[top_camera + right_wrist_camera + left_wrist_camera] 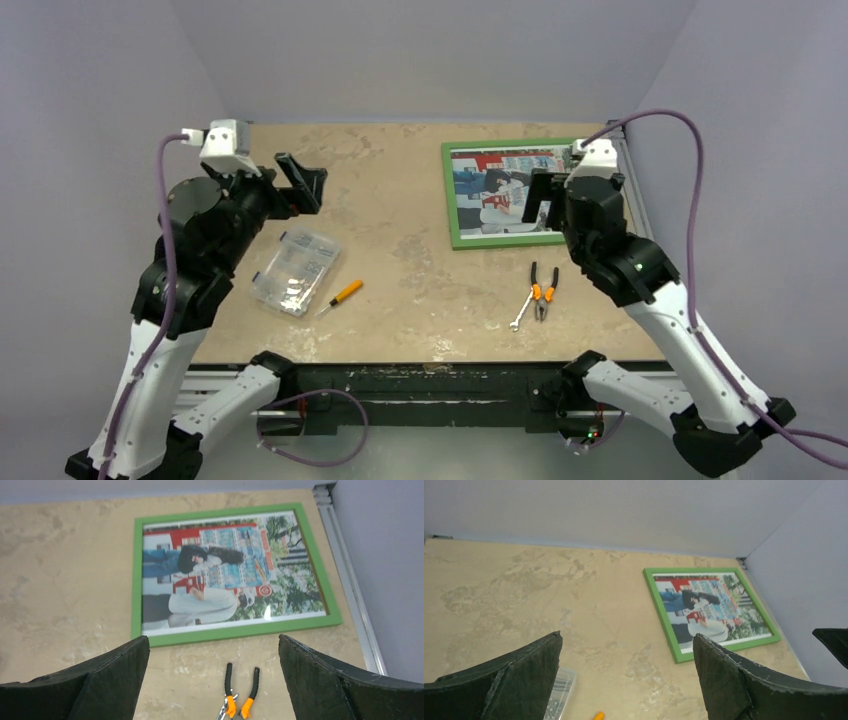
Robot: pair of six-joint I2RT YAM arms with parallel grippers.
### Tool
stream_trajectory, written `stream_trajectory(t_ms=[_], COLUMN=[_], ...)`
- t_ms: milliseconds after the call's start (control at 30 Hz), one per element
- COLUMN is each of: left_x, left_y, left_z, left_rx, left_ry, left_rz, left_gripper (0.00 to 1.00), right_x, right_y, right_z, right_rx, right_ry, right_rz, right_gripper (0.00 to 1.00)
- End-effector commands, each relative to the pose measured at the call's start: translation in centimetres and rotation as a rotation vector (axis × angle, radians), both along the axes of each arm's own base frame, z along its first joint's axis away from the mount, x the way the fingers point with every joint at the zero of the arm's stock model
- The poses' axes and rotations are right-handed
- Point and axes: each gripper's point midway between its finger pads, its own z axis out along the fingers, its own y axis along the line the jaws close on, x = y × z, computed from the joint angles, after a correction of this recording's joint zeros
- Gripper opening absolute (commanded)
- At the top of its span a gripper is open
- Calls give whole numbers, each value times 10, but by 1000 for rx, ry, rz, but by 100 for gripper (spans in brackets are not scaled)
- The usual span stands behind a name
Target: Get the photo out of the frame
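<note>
The frame (449, 200), with a narrow bright green border, lies flat at the back right of the table. The photo (488, 188), a colourful print of people, sits inside it face up. My right gripper (540, 200) hovers over the frame's right part and hides it; it is open and empty. In the right wrist view the frame (136, 585) and photo (225, 570) lie ahead of the open gripper (213, 638). My left gripper (300, 182) is open and empty, raised over the table's left side. The left wrist view shows the frame (664, 617) and photo (709, 607) beyond the gripper (626, 637).
A clear plastic box (297, 270) lies at the left, with an orange-handled screwdriver (342, 295) beside it. Orange-handled pliers (543, 290) and a small wrench (521, 312) lie in front of the frame. Walls close in the back and both sides; a metal rail (350, 580) runs along the right edge.
</note>
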Motion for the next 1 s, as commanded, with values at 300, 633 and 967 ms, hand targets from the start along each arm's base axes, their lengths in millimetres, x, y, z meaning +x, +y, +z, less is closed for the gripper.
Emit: stream_trajectory(t_ms=[300,633,967], left_x=[12,-4,-24], left_y=[-31,-71,-77], left_z=[-98,-171,-195], left_rx=[77,13,-39], left_ry=[258,539,634], left_rz=[-137,-335,-368], left_gripper=[100,100,100], right_x=[55,108,152], right_y=[57,115,142], right_z=[-95,-175,-236], right_rx=[-57,-100,-142], right_ry=[237,412,537], right_rz=[78,223,229], right_gripper=[98,85,70])
